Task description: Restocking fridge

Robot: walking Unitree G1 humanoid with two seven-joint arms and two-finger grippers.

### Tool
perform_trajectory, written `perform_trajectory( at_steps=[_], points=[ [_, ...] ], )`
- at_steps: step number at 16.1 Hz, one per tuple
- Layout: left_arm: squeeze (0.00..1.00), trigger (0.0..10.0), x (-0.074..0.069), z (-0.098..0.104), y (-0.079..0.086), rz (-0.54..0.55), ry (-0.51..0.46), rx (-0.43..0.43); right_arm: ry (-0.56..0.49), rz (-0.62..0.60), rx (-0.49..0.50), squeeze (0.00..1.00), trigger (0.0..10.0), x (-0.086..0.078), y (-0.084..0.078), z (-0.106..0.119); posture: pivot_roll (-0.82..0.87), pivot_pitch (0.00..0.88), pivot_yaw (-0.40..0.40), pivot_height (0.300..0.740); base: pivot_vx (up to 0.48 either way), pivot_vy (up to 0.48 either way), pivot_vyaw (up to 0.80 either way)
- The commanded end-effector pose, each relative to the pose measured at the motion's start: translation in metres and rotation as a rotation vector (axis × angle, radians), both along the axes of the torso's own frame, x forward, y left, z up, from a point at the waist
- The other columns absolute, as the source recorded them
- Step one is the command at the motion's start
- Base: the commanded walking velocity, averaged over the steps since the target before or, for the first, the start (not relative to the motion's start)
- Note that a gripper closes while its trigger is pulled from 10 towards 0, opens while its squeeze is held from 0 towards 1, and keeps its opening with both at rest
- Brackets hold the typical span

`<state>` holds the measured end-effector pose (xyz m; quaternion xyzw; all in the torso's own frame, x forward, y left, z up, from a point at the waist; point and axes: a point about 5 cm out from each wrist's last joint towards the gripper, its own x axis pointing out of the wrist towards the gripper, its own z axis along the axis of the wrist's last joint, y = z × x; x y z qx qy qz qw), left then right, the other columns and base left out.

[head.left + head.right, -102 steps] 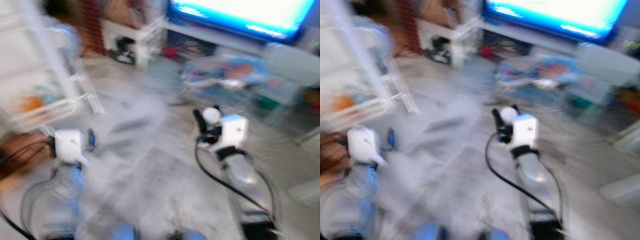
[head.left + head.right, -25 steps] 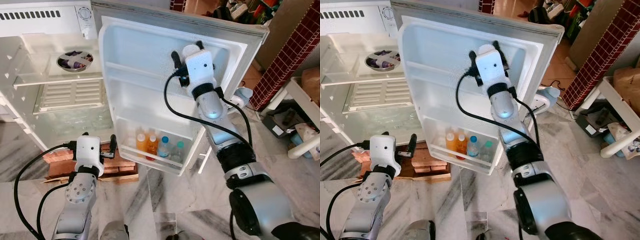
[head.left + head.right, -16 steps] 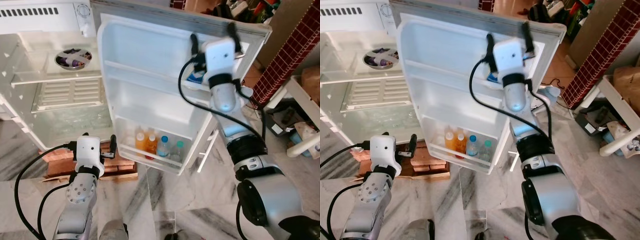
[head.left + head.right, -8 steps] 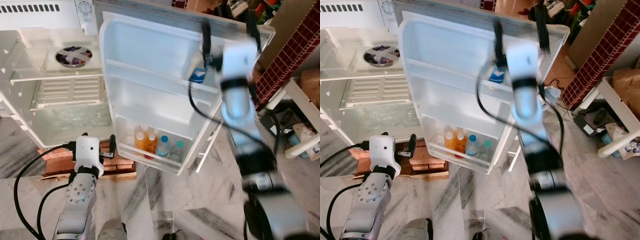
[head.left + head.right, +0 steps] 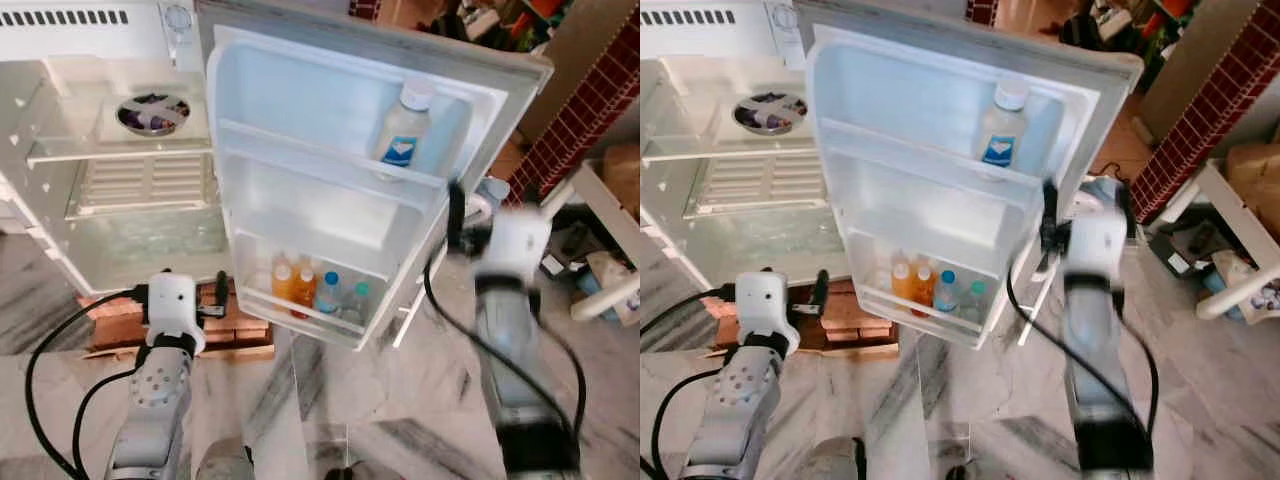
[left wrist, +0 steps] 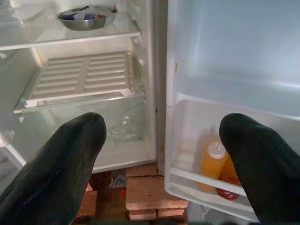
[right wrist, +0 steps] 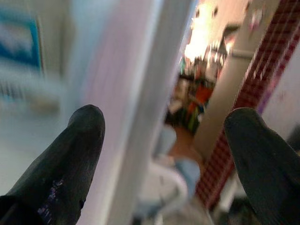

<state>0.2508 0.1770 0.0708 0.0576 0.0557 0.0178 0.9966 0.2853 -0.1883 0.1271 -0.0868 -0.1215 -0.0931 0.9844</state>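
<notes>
- One clear bottle [image 5: 403, 135] with a white cap and blue label stands upright on the upper shelf of the open fridge door [image 5: 300, 90], its long axis vertical
- The right gripper [image 5: 492, 205] sits below and to the right of that bottle, beside the door's outer edge; its fingers [image 7: 70, 159] are spread wide with nothing between them
- It is by far the nearer arm to the bottle, so any further reach to that shelf would likely fall to it, going up and leftward
- The door's bottom shelf holds four small bottles [image 5: 318, 290]: two orange, two clear
- One metal bowl [image 5: 152, 112] rests on a shelf inside the fridge
- The left gripper [image 5: 190, 290] hangs low by the bricks [image 5: 110, 325] under the fridge, fingers wide apart and empty
</notes>
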Motion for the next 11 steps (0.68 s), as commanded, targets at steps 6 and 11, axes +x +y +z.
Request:
perform_trajectory(
  at_steps=[6, 11],
  points=[
    [0.0, 10.0, 0.002, 0.001, -0.003, -0.018, -0.005, 0.02, 0.18, 0.137, 0.092, 0.0, 10.0, -0.008, 0.002, -0.032, 0.15, 0.063, -0.097, 0.74, 0.0, -0.199, 0.0],
    [0.0, 10.0, 0.004, 0.002, -0.001, -0.015, -0.013, 0.027, 0.152, 0.213, 0.059, 0.0, 10.0, -0.007, 0.011, -0.026, 0.16, 0.068, -0.094, 0.74, 0.0, -0.425, 0.32]
  ],
)
